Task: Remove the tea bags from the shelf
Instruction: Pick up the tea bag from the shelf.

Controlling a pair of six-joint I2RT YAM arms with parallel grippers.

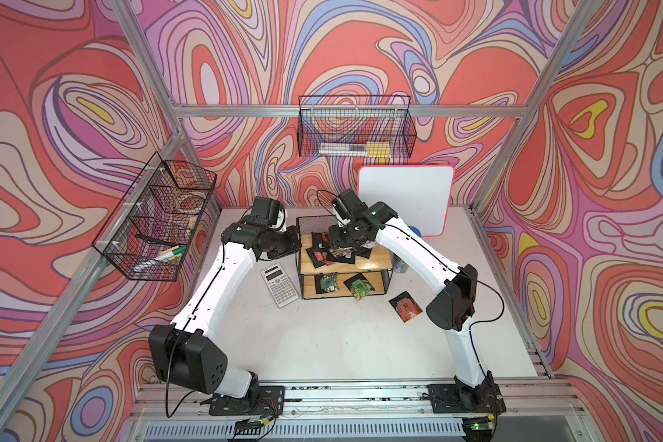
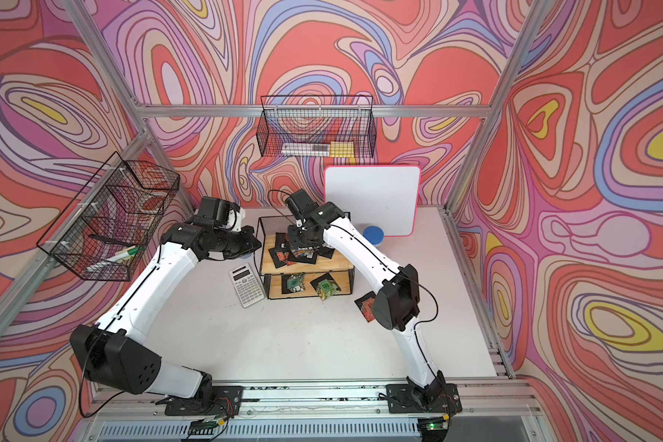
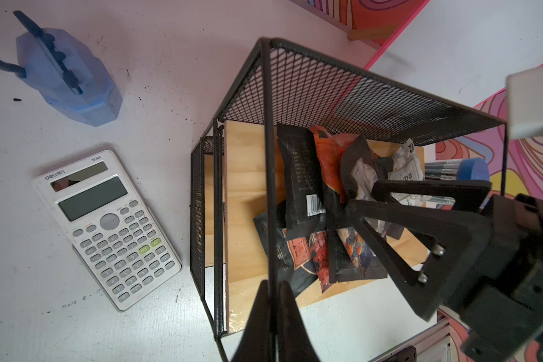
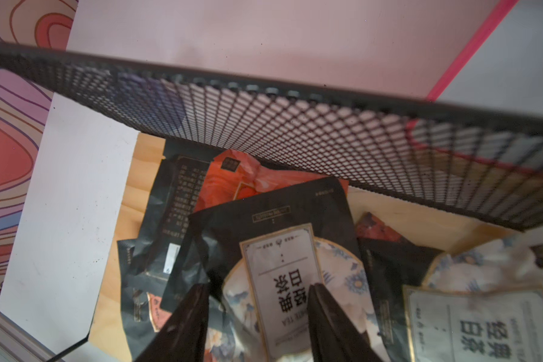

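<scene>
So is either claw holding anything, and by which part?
Left gripper clamps the shelf by a wire frame bar. Right gripper straddles a white-labelled tea bag; a grip cannot be told.

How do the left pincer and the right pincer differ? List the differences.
The left pincer is shut on a black frame rod of the shelf; the right pincer stands open. The left sits at the shelf's side; the right points down among the tea bags on its top board, astride the white-labelled tea bag. Both are black.

"deli", "TE703" on calculator [image 3: 107, 228]
</scene>
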